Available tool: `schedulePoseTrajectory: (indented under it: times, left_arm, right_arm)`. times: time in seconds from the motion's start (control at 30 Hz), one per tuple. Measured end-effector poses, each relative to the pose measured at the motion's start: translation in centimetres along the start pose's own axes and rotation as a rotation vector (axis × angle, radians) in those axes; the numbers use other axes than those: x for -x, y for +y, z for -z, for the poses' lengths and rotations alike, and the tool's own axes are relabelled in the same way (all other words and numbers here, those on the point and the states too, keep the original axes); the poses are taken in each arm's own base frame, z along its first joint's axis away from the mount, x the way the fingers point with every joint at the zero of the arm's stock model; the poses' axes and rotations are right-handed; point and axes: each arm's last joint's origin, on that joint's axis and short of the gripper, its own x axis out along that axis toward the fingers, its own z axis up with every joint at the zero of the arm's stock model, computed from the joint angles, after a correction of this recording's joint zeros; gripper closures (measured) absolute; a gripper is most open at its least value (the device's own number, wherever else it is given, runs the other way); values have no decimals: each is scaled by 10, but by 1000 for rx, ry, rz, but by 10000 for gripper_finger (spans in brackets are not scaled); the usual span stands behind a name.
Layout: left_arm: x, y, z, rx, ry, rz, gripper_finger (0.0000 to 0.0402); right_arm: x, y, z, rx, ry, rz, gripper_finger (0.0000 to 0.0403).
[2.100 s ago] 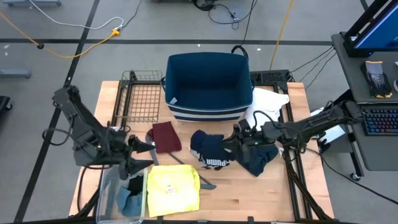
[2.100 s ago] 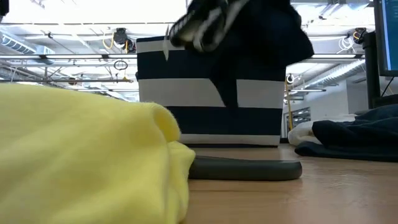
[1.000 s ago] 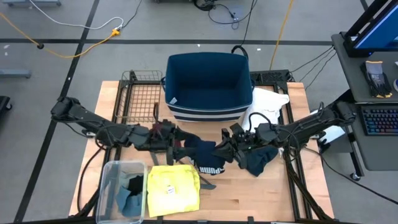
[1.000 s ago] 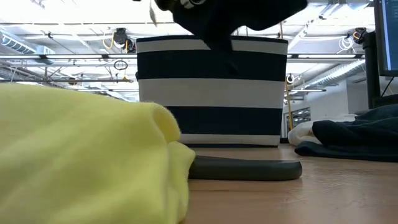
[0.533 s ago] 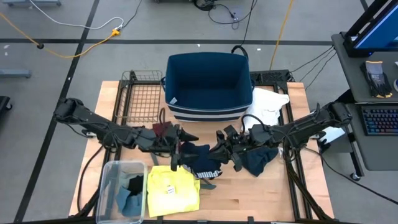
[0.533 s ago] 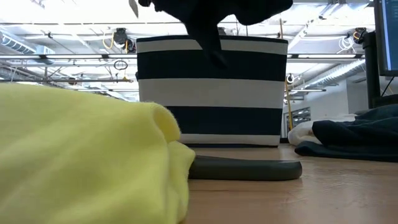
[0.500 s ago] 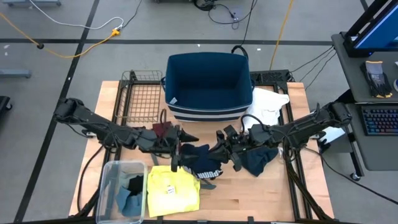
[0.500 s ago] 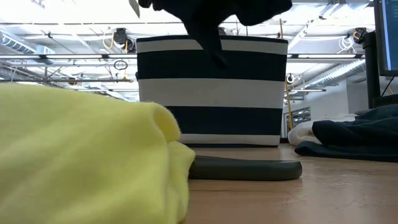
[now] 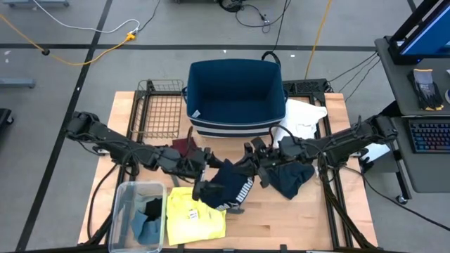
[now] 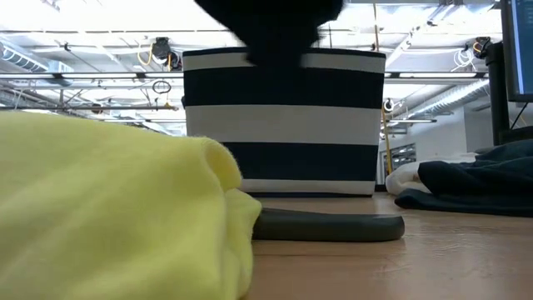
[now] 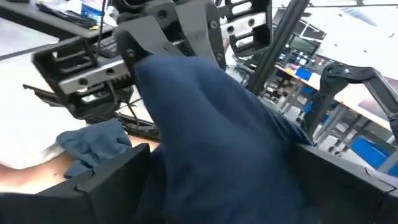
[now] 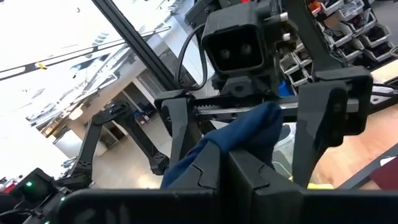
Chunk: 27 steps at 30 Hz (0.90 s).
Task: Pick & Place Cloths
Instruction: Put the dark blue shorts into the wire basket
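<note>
Navy fabric with white lettering (image 9: pixel 232 188) hangs between the two hands above the tabletop (image 9: pixel 295 218) — the right hand (image 9: pixel 252 166) is clamped tight on its upper edge, while the left hand (image 9: pixel 204 184) has its fingers spread wide around the lower part. Just below the left hand lies a yellow T-shirt (image 9: pixel 195 214); a maroon piece (image 9: pixel 184 146) sits beside its arm. Beyond both hands stands a striped basket (image 9: pixel 235 95).

Overhead straight down on table (image 9: pixel 281 225); level tabletop view toward striped bin (image 10: pixel 283 125); both wrist views close on navy cloth (image 11: pixel 211 137).
</note>
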Motion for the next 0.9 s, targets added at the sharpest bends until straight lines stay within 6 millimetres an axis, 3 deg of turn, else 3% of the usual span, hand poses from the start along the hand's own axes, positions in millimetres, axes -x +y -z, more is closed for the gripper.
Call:
schedulePoseTrajectory:
  times: [0.17, 0.47, 0.57, 0.7, 0.9]
  left_arm:
    - [-2, 1, -4, 33, -13, 78, 9]
    - [-14, 21, 8, 162, 61, 65, 10]
    - [-18, 28, 11, 200, 80, 63, 29]
    - [-21, 34, 13, 230, 102, 71, 109]
    - [-21, 39, 13, 268, 146, 99, 312]
  right_arm:
    - [0, -4, -2, 1, -9, 17, 403]
    - [1, -7, -5, 6, -18, 28, 403]
    - [1, -7, -6, 7, -19, 29, 403]
    - [1, -7, -6, 7, -21, 30, 403]
    - [1, -7, -6, 26, -22, 28, 401]
